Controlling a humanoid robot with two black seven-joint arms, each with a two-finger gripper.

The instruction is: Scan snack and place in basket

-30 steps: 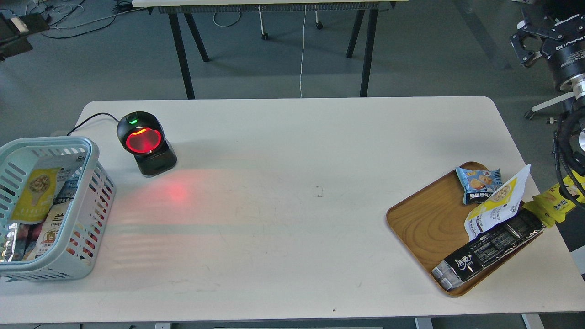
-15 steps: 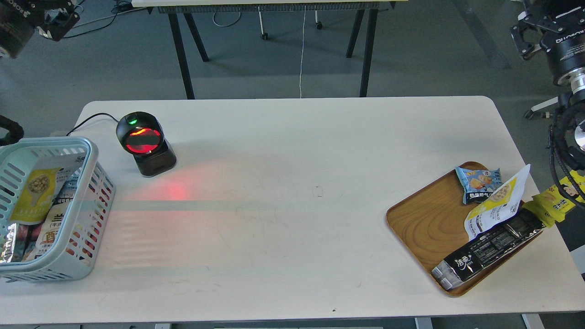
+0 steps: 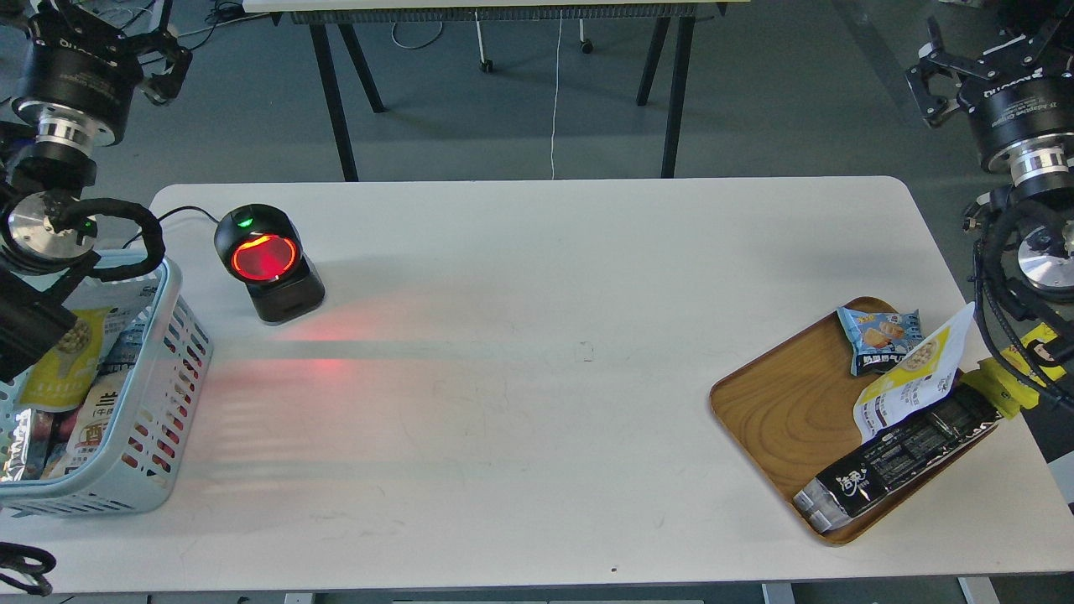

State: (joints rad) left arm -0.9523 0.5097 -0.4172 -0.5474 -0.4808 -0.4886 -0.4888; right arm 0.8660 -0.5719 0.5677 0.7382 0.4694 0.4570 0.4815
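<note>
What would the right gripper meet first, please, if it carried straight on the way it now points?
Nothing in view, as far as I can tell: the right gripper points up and away past the table's far edge, toward the floor and the frame's top. Depth is unclear.

A cream-white counter (image 3: 537, 335) carries a glossy black scanner (image 3: 267, 264) whose round window glows red under a small green light, casting a pink-red wash across the surface. A pale blue basket (image 3: 172, 352) with slotted sides holds a yellow pouch (image 3: 63, 356) printed with brownish nuts. On a honey-brown wooden tray (image 3: 780, 403) with dark grain swirls lie a blue packet (image 3: 879, 335), a yellow-and-white pouch (image 3: 910, 382) and a black wrapper (image 3: 902, 457) with white lettering. Both arms are black with silver rings.
</note>
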